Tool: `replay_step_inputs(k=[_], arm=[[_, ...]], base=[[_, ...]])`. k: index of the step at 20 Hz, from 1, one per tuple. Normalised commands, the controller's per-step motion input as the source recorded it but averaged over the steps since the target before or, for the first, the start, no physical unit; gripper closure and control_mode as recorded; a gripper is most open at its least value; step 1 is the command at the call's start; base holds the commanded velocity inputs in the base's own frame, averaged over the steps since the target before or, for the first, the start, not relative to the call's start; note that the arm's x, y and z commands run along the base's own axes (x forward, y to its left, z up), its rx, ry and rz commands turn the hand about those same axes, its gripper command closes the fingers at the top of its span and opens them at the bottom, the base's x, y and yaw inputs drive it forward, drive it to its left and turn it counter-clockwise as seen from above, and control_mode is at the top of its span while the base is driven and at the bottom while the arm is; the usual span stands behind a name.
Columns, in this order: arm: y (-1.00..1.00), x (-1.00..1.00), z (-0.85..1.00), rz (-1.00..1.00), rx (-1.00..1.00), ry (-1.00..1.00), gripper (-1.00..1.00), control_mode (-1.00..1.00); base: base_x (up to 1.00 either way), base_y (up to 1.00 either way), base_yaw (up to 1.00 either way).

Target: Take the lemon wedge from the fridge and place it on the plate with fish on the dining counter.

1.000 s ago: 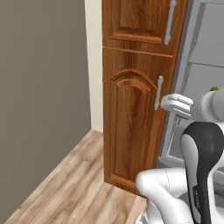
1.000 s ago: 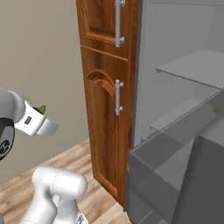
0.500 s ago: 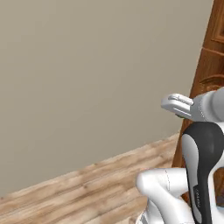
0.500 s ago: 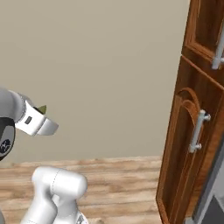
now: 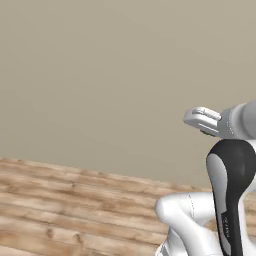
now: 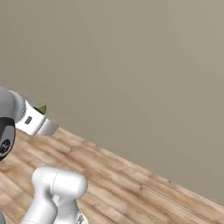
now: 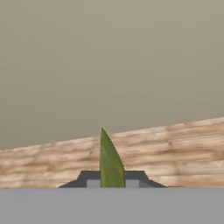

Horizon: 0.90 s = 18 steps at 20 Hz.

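The two-finger claw (image 7: 112,183) of the white arm is clamped on the tiny yellowish-green pointed lemon wedge (image 7: 109,162), its small dark finger tips (image 7: 89,180) pressing the flat sides of the wedge from left and right in the hand view. The long axis of the wedge runs straight out along the claw's own pointing direction, the sharp tip leading and the base buried between the tips. In the right base view a small part of the wedge (image 6: 42,109) peeks above the white hand (image 6: 38,123); in the left base view the hand (image 5: 202,120) juts out level from the wrist.

Beyond the claw, directly ahead of the wedge's tip, stands a plain beige wall (image 7: 109,65). Below and ahead of the claw lies a light brown wooden plank floor (image 7: 175,148), meeting the wall along a straight line.

The wedge is thus carried in mid-air, clear of any surface. The pale plate with fish and the black marble dining counter do not lie ahead of the claw here; which way they lie from it cannot be told. Judged from the task, the carrying stage is under way and the placing step is not yet done.
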Motion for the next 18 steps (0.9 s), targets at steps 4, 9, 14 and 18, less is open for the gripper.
replay_step_inputs(k=[4, 9, 14, 18], arm=[[0.0, 0.0, 0.0, 0.0, 0.0, 0.0, 1.0, 1.0], [0.0, 0.0, 0.0, 0.0, 0.0, 0.0, 1.0, 1.0], [0.0, 0.0, 0.0, 0.0, 0.0, 0.0, 1.0, 1.0], [0.0, 0.0, 0.0, 0.0, 0.0, 0.0, 1.0, 1.0]], base=[[0.0, 0.08, 1.0], [0.0, 0.08, 1.0], [0.0, 0.08, 1.0], [0.0, 0.06, 1.0]])
